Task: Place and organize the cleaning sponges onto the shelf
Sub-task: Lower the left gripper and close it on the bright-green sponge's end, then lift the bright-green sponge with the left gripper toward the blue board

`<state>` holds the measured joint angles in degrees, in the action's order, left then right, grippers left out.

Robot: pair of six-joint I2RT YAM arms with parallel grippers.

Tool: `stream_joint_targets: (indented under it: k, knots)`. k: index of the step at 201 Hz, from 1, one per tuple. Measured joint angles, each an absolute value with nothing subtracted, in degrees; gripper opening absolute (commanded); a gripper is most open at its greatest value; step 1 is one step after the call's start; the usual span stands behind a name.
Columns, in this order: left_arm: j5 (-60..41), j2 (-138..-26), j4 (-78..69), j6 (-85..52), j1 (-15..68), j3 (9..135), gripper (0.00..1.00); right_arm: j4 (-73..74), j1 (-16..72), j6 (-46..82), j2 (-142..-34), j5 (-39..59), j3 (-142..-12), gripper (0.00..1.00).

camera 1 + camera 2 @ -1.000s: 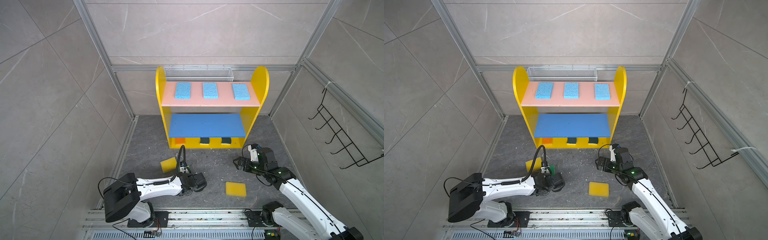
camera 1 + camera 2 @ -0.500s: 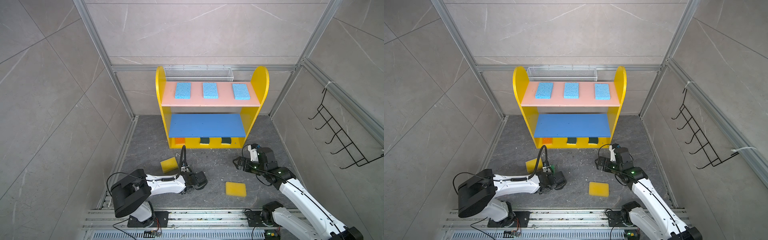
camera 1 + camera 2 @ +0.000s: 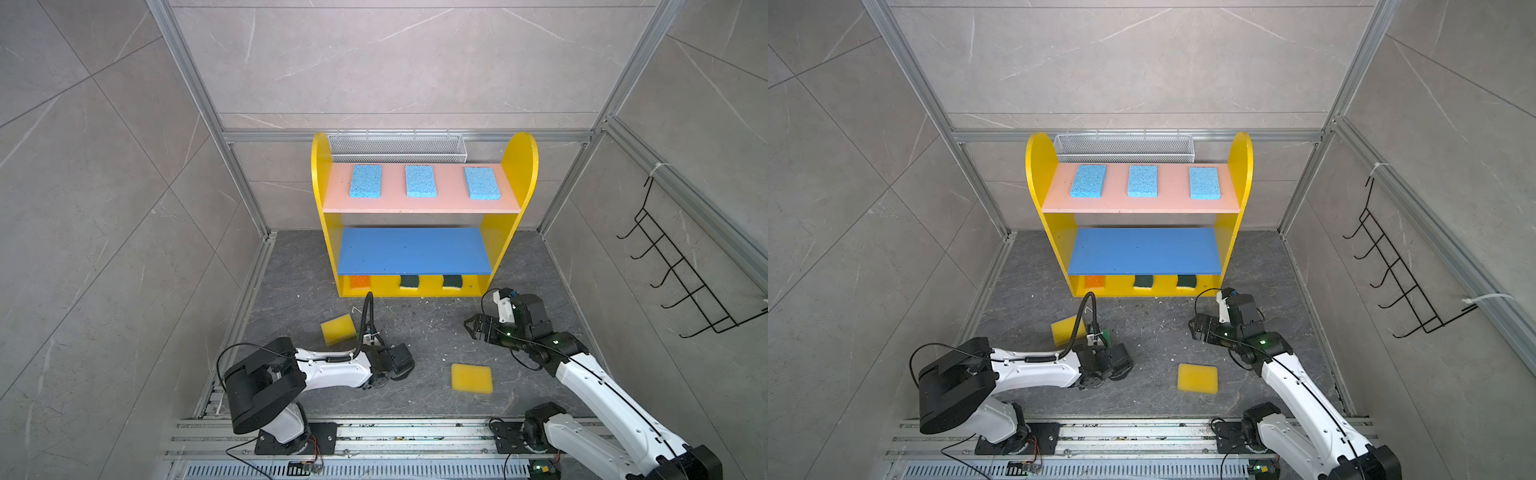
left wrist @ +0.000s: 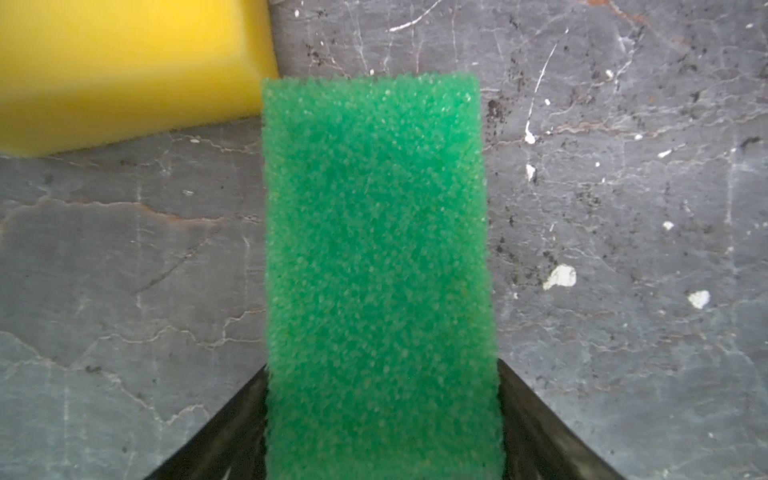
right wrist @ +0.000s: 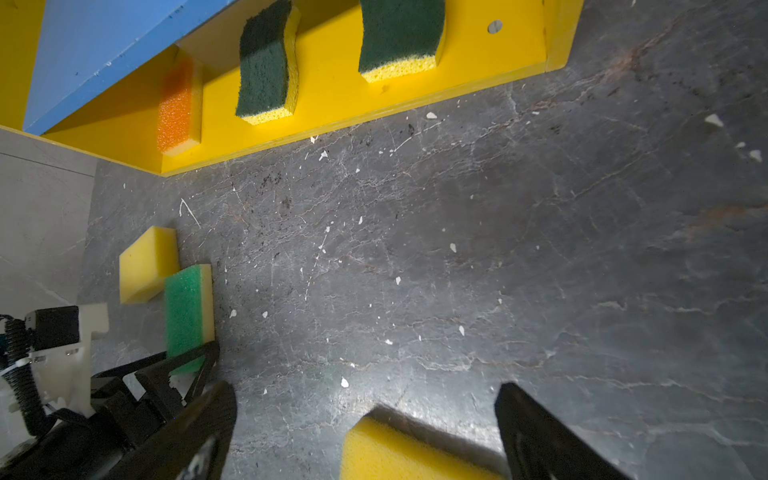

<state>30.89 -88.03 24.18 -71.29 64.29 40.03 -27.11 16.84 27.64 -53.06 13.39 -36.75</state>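
Near the worktop's [image 3: 415,328] front edge, left of the middle, we see the left hand [image 4: 382,370] set low. Its fingers [image 4: 232,419] press on both long sides of the green sponge [image 4: 374,228], pinching one end. The wrist view shows the green face up; we cannot tell if the sponge is off the worktop. Its far end lies just beside the left yellow sponge [image 3: 338,329], which lies a little nearer the shelf.

The shelf [image 3: 519,166] stands at the middle of the back edge, with the basket [image 3: 397,146] behind its top. On the pink board [image 3: 415,204] we count three blue sponges [image 3: 365,181] [image 3: 421,181] [image 3: 482,183] in a row, well apart. We see only the bare top of the blue board [image 3: 411,249]. On the bottom board [image 5: 332,95] the orange sponge [image 3: 360,281] sits at the left, and the two scourers [image 3: 409,281] [image 3: 452,281] sit at the middle and right, green side up.

The right yellow sponge [image 3: 471,377] lies flat near the front edge, right of the middle. The right hand [image 5: 365,390] hangs between it and the shelf's right corner, fingers spread wide and apart from the sponge. The rack [image 3: 681,286] hangs on the right wall.
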Motion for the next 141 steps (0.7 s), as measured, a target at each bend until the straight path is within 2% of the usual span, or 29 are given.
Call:
stream_joint_targets:
  k: [78,141]
  knots:
    - [29.67,-77.1,27.44,-61.71,64.25,38.52,0.66,-27.14,16.84,27.62,-53.04,13.58,-36.75,0.99]
    - [35.09,-71.85,31.94,-47.13,63.86,47.7,0.65,-26.96,16.84,27.57,-53.04,14.41,-36.75,0.98]
